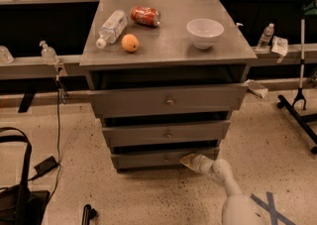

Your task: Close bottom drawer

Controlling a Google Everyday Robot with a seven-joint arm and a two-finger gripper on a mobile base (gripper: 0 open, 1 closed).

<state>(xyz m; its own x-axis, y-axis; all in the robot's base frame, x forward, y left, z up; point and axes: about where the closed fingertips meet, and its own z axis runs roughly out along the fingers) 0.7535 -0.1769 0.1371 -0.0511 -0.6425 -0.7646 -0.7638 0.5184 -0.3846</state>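
Note:
The bottom drawer (148,158) is the lowest, slimmest of three grey drawer fronts in the metal cabinet, with a small round knob at its centre (167,158). Its front stands only slightly out from the cabinet, behind the two larger fronts above. My gripper (187,160) reaches in from the lower right on a white arm and rests against the right part of the drawer front, just right of the knob.
The cabinet top (168,45) holds a water bottle (111,27), an orange (130,43), a red can (145,15) and a white bowl (204,32). A black bag (20,194) and cable lie on the floor at left. A black stand (299,105) is at right.

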